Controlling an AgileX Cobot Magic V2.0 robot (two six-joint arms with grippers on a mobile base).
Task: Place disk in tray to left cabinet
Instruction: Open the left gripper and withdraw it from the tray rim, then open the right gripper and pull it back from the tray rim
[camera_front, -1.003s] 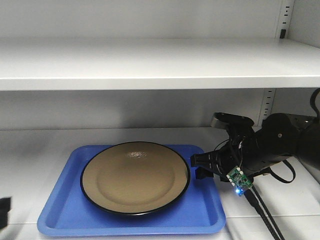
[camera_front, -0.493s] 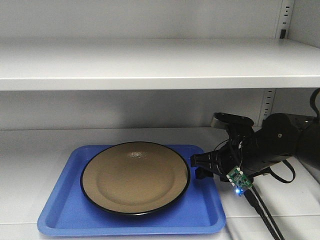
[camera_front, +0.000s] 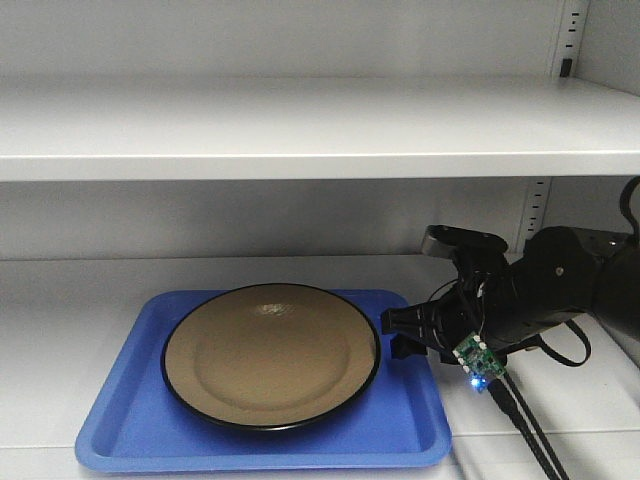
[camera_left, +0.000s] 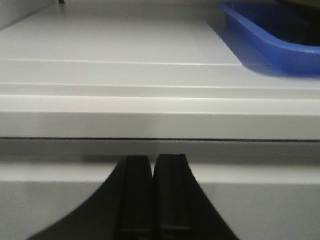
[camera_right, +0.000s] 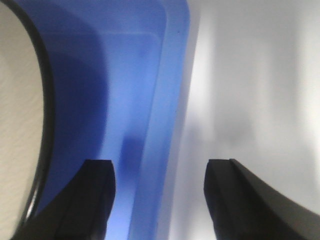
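Between your right gripper's (camera_right: 157, 200) spread fingers (camera_right: 95, 200) sits the blue tray's (camera_right: 170, 100) rim, unclamped. Beyond them, the disk (camera_front: 270, 355) lies in the tray on the left cabinet (camera_front: 300, 130) shelf. Your left gripper's (camera_left: 152, 200) fingers are pressed together.

Pale grey back wall (camera_front: 250, 215), evenly lit, with soft shadows.

My left gripper (camera_left: 154, 200) low at near edge of view, black fingers (camera_left: 135, 195) pressed together, nothing between. Ahead, front lip of grey-white cabinet shelf (camera_left: 115, 70) runs across, flat top stretching far. Blue tray (camera_left: 270, 37) corner sits on shelf, far right, well apart from me.
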